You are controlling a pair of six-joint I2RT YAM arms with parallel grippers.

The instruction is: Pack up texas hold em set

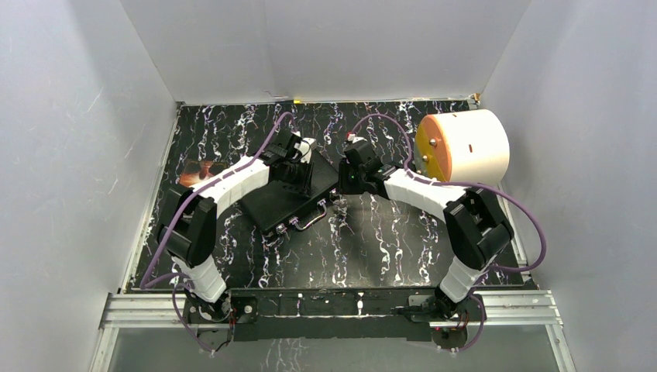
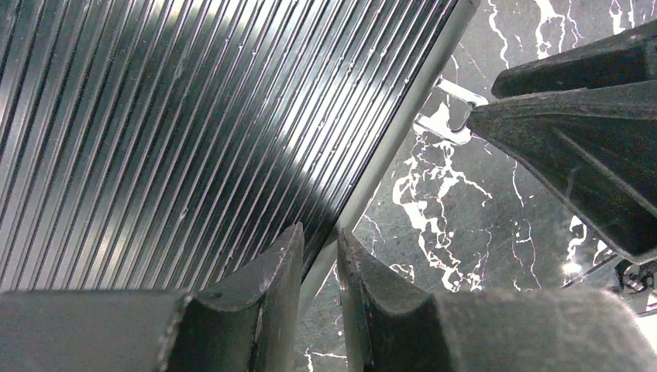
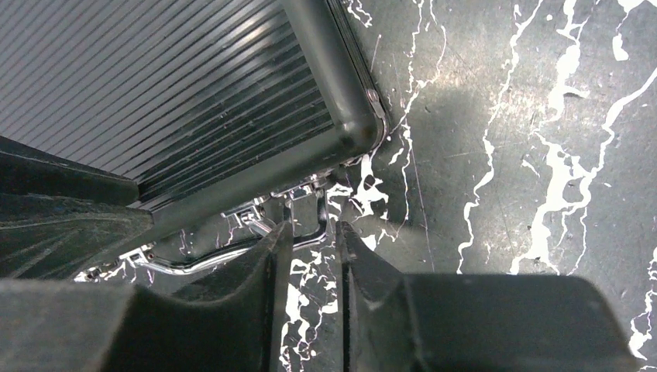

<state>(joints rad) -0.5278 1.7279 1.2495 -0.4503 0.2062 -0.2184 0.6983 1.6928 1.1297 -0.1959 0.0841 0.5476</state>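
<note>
— Two pincers. Where is each?
— My left pincer (image 2: 319,236) is over the near rim of the black case (image 1: 283,203), closed to a thin slit with nothing between the fingers. My right pincer (image 3: 310,229) is at the case's right corner, above the silver handle (image 3: 232,252), just as nearly shut and holding nothing.
— And the case?
— Lid down, flat on the worktop (image 1: 387,240), left of centre, with the handle side turned toward the near right corner. Whether either tip touches it, I cannot tell.
— Anything else?
— A white cylinder (image 1: 465,147) in the far right corner, and a brown booklet (image 1: 200,169) by the left edge.
</note>
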